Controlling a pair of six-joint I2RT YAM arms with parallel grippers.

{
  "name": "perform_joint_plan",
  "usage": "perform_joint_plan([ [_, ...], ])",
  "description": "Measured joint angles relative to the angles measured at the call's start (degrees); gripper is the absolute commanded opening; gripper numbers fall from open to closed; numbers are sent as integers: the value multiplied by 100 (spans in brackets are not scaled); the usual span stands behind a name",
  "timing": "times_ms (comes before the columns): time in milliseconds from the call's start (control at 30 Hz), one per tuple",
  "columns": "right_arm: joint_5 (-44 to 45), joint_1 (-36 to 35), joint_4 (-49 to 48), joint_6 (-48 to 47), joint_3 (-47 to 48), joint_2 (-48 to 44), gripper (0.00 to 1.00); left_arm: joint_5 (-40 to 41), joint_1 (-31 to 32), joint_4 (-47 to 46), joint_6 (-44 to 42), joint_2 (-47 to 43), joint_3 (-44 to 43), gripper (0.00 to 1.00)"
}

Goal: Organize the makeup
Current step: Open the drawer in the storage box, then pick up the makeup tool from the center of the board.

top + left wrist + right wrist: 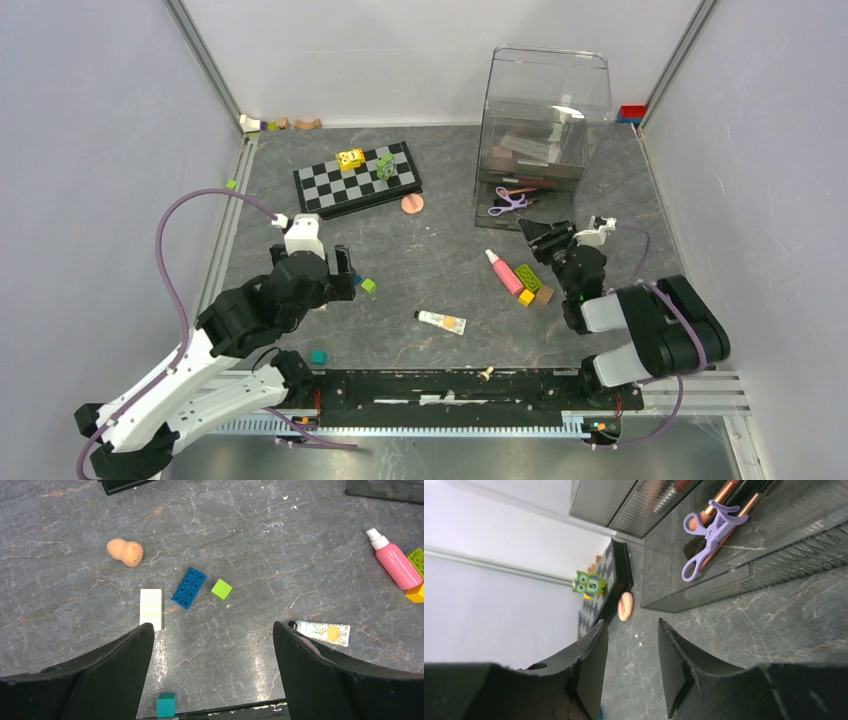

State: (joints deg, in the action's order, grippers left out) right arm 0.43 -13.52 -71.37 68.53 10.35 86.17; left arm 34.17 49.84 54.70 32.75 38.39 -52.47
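Note:
A purple curler (709,535) lies with thin brushes (724,495) in the low front tray of the clear organizer (545,130). My right gripper (631,625) hovers just in front of that tray, open, with nothing between its fingers. A pink tube (503,272) and a cream tube (441,321) lie on the table in the middle. My left gripper (212,627) hangs wide open and empty above bare table, with the cream tube (322,631) beside its right finger. A peach sponge (125,552) lies further out, to the left. A round peach puff (412,204) rests by the chessboard.
The chessboard (357,178) at the back left carries two toy figures. Toy blocks lie about: a white brick (151,607), a blue brick (189,587), a green cube (221,589), a teal cube (166,704), and a cluster (530,280) against the pink tube.

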Motion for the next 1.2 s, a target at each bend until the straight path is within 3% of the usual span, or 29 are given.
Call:
perform_joint_plan([
  [300,-273,0,2924,-2221,24,-2444,49,-2,0,0,0,101,0,100],
  [533,-706,-136,4758,-3685,614,-3038,51,-20,0,87,37,271,-50,100],
  [867,-225,-2033,5654,-5056,1084,-3206,56,-173,0,310,195,494,-118,100],
  [1200,846,-4419,6004,-6225,2247,-1853,65,-275,0,323,184,586,-118,100],
])
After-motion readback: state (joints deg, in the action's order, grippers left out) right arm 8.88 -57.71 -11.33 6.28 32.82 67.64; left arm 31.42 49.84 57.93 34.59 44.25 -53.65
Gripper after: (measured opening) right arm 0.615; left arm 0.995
